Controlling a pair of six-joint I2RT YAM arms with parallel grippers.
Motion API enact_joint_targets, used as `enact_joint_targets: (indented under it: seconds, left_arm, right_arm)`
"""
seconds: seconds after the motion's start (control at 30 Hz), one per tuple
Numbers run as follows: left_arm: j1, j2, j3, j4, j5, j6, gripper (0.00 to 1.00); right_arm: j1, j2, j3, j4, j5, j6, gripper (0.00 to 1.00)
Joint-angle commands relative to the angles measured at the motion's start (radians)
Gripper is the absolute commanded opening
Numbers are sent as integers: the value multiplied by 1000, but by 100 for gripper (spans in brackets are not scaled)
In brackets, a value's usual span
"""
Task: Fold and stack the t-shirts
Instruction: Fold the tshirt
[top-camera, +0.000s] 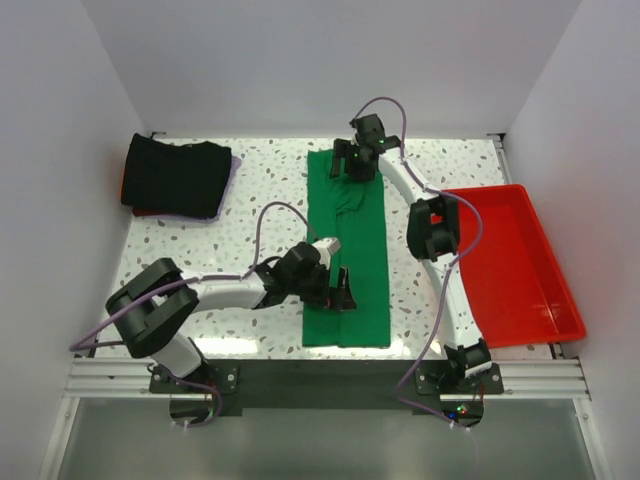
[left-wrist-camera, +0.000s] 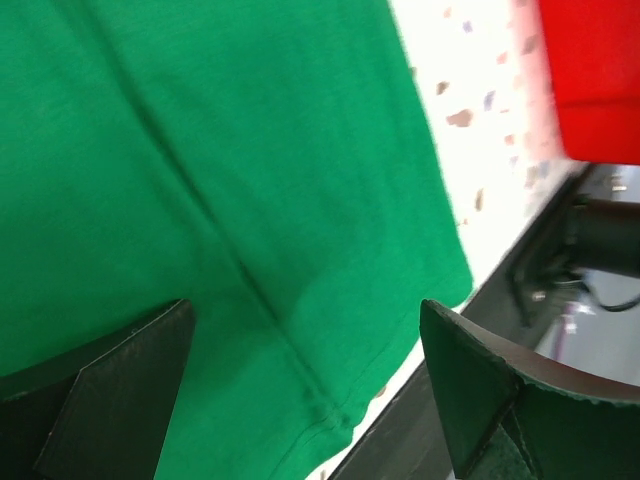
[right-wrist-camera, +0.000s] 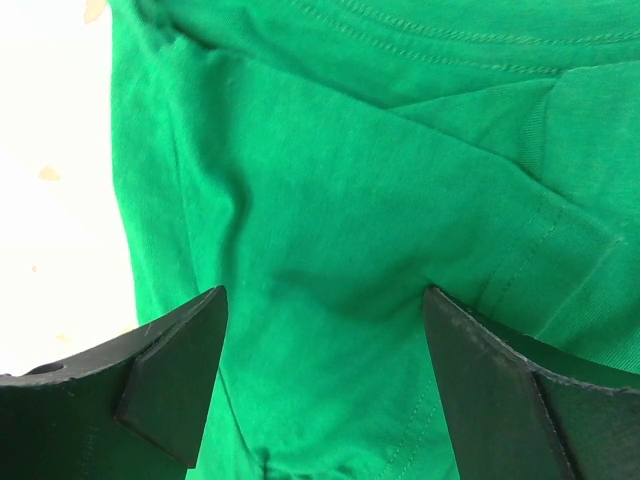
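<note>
A bright green t-shirt (top-camera: 350, 250) lies folded into a long narrow strip down the middle of the table. My left gripper (top-camera: 335, 290) hovers open over its near end, close to the hem corner (left-wrist-camera: 340, 410); green cloth (left-wrist-camera: 200, 180) fills most of the left wrist view. Over the strip's far end my right gripper (top-camera: 355, 160) stands open, its fingers (right-wrist-camera: 170, 370) wide apart above folded green cloth (right-wrist-camera: 330, 250) with nothing between them. A stack of folded black t-shirts (top-camera: 175, 177) sits at the far left, red and purple edges showing under it.
A red plastic tray (top-camera: 530, 290) stands along the right side of the speckled table (top-camera: 220, 240). White walls close in on three sides. The metal rail with the arm bases (top-camera: 330, 380) runs along the near edge.
</note>
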Motion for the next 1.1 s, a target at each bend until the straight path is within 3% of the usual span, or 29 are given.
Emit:
enact_joint_targets:
  seconds: [0.0, 0.1, 0.3, 0.5, 0.6, 0.8, 1.07]
  left_arm:
    - [6, -100, 40, -255, -128, 94, 100]
    - [23, -189, 82, -334, -206, 134, 100]
    - [51, -306, 100, -502, -301, 154, 100]
    - [51, -372, 16, -579, -297, 127, 99]
    - [51, -399, -24, -585, -286, 110, 98]
    - [36, -402, -56, -597, -233, 82, 94]
    - [13, -441, -104, -628, -211, 41, 92]
  right_arm:
    - [0, -92, 4, -39, -51, -14, 83]
    - [-3, -238, -42, 1, -48, -30, 83]
    - [9, -582, -387, 73, -21, -49, 83]
    - [54, -964, -888, 15, 7, -8, 82]
    - [109, -1128, -1219, -2, 16, 49, 82]
    - [219, -1410, -1609, -19, 30, 222, 82]
    - [367, -1575, -1819, -94, 45, 391, 72]
